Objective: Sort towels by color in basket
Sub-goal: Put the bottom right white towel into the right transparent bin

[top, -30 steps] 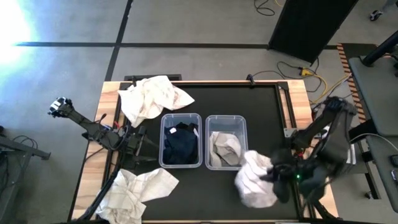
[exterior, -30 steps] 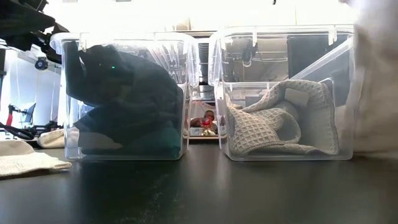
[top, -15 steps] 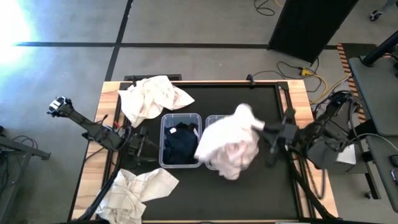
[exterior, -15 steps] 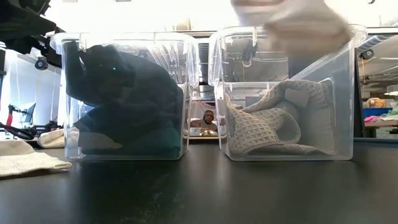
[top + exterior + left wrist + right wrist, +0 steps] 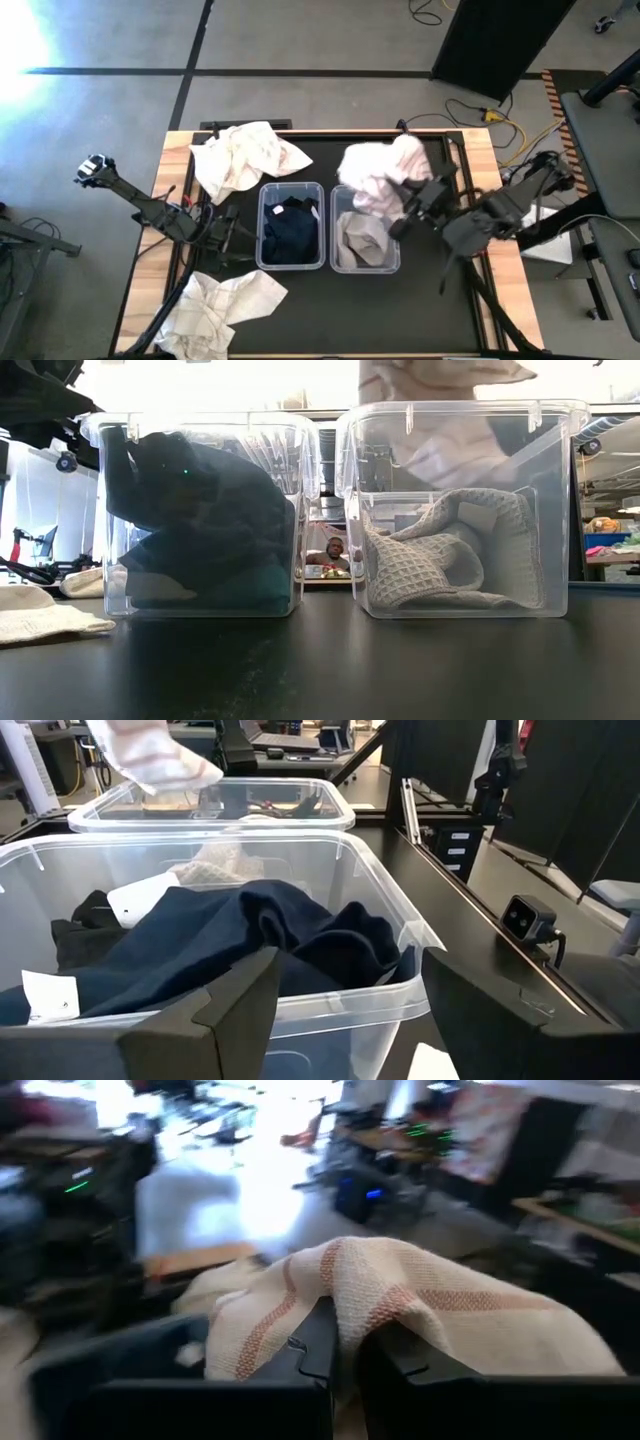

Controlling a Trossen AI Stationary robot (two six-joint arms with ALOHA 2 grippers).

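Clear glossy plastic is seen in both bins (image 5: 455, 510), a coarse waffle weave in the cream towel (image 5: 450, 560), smooth navy cloth (image 5: 240, 935), and a matt black counter (image 5: 320, 670).

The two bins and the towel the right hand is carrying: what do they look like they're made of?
Both bins look like clear, glossy hard plastic: their contents show through the walls, and the rims are moulded. The carried towel, pinched in the right hand, looks like cream woven cloth, probably cotton, with reddish stripes; it drapes in soft folds.
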